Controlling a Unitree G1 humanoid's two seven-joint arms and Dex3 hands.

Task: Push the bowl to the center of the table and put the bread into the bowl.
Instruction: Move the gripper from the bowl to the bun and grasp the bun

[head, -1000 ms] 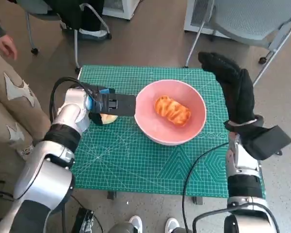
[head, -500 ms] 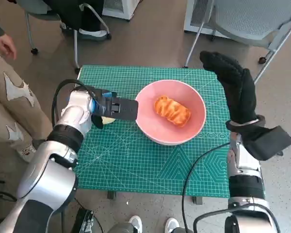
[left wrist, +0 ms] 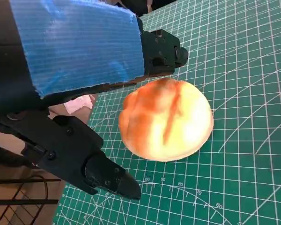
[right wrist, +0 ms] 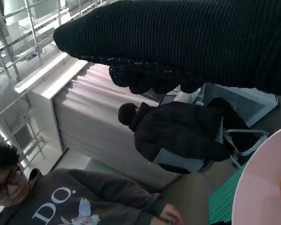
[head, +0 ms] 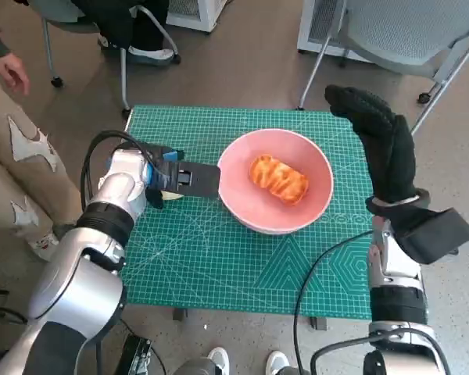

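Note:
A pink bowl stands near the middle of the green mat and holds a glazed orange bread. My left hand lies flat just left of the bowl, its black fingertips low over the mat. In the left wrist view a second, round pale bun lies on the mat between that hand's spread fingers, gripped by neither; the head view hides it under the hand. My gloved right hand is raised beside the bowl's right side, fingers extended, holding nothing. The bowl's rim shows in the right wrist view.
The green cutting mat covers the small table. A grey chair stands behind the table's right corner. A person's leg and hand are close on the left. Two people show in the right wrist view.
My left hand has shifted slightly and now covers the round bun that showed under it before. Bowl and bread have stayed put; the right hand has barely drifted.

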